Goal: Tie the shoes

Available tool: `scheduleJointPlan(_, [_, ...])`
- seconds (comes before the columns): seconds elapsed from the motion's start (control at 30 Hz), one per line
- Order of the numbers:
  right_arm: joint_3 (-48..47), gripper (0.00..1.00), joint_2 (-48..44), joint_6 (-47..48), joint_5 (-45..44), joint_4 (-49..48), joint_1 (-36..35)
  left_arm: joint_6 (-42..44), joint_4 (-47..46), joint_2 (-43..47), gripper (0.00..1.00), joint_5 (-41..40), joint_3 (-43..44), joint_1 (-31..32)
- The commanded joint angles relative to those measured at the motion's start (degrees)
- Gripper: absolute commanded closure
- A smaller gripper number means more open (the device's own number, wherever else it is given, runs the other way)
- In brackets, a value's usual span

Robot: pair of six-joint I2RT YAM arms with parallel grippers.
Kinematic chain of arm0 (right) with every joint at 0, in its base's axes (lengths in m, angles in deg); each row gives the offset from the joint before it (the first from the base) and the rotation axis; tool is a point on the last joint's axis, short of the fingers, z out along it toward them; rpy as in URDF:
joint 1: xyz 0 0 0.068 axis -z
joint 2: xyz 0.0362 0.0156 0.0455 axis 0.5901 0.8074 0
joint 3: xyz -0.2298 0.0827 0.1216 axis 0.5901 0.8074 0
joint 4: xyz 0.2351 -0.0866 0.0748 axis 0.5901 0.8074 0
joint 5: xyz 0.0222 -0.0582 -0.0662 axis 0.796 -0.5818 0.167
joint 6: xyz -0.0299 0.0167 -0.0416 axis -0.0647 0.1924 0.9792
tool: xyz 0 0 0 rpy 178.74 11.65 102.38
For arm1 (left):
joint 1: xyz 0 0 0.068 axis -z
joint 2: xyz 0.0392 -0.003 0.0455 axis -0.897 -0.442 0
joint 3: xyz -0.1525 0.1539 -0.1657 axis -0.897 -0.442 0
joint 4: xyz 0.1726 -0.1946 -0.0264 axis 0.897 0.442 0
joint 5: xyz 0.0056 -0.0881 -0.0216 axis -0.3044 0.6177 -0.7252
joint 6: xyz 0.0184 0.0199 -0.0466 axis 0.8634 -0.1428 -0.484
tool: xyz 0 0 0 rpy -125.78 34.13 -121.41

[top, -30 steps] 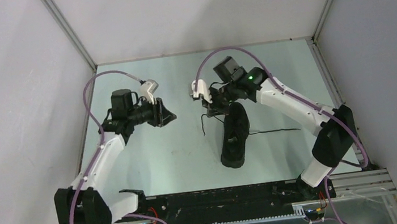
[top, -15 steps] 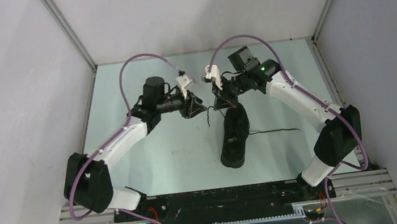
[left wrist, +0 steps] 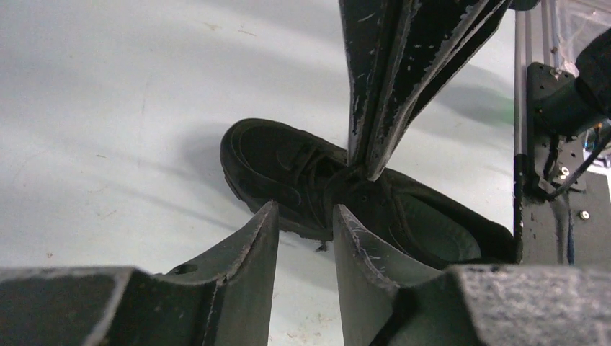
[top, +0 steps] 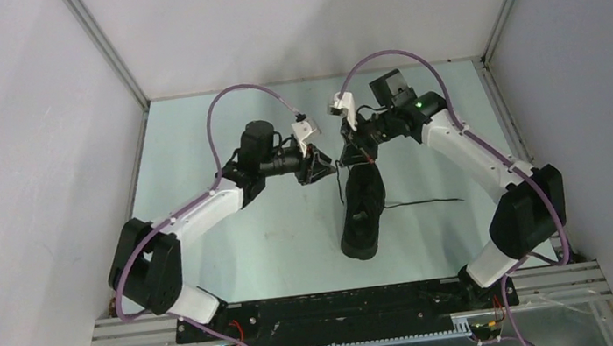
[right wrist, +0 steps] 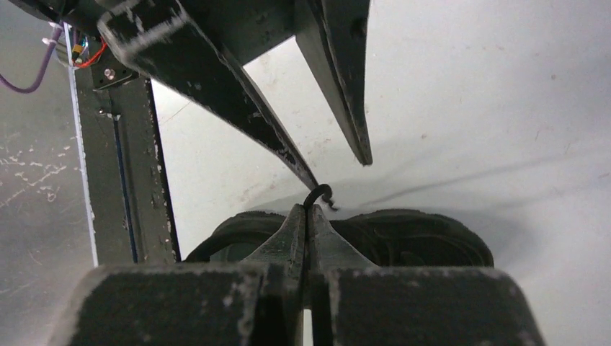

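Black sneaker (top: pixel 362 219) on the table (top: pixel 240 234), just right of centre.
Right claw (right wrist: pixel 306 210) is clamped on a lace end (right wrist: pixel 321 193) over it; left claw (left wrist: pixel 305 209), fingers spread, hangs right alongside, tips almost meeting.

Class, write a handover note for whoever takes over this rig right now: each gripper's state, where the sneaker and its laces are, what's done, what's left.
Right gripper: shut on a lace end, held above the sneaker.
Left gripper: open, tips close beside that lace end, not gripping it.
The sneaker lies on the table; the second lace trails out to its right.
Done: one lace picked up.
Left: no knot visible, so all the tying.
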Motion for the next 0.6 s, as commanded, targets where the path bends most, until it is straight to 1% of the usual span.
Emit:
scheduleJointPlan(0.0, [1.9,1.00,-3.3,-4.5,2.9,-4.2,2.6,-6.1,-10.4,-1.6,0.59,-2.2,-0.4,0.4])
scheduleJointPlan(0.1, [2.7,1.00,-3.5,-7.2,4.1,-5.7,5.1,-11.2,-14.4,-4.2,0.57,-3.2,-0.2,1.6])
scheduleJointPlan(0.23, [3.4,1.00,-4.2,-10.0,4.6,-7.4,7.3,-16.1,-20.6,-6.7,0.53,-3.9,-0.7,3.0])
scheduleJointPlan(0.33, [4.4,1.00,-4.6,-11.8,4.5,-8.4,8.3,-18.4,-24.5,-8.0,0.50,-1.8,-1.8,3.4])
scheduleJointPlan(0.43, [5.1,1.00,-4.8,-13.0,4.5,-9.0,8.7,-16.3,-25.3,-7.6,0.48,1.8,-3.3,3.5])
scheduleJointPlan(0.5, [5.6,1.00,-5.1,-13.4,4.5,-9.3,8.7,-11.3,-21.6,-6.5,0.47,3.7,-3.5,3.3])
scheduleJointPlan(0.53, [5.7,1.00,-5.2,-13.5,4.5,-9.5,8.8,-7.1,-18.1,-5.8,0.46,4.1,-3.5,3.2])
scheduleJointPlan(0.57, [5.7,1.00,-5.3,-13.9,4.5,-9.5,8.8,-5.4,-15.3,-5.4,0.46,4.2,-3.7,2.9])
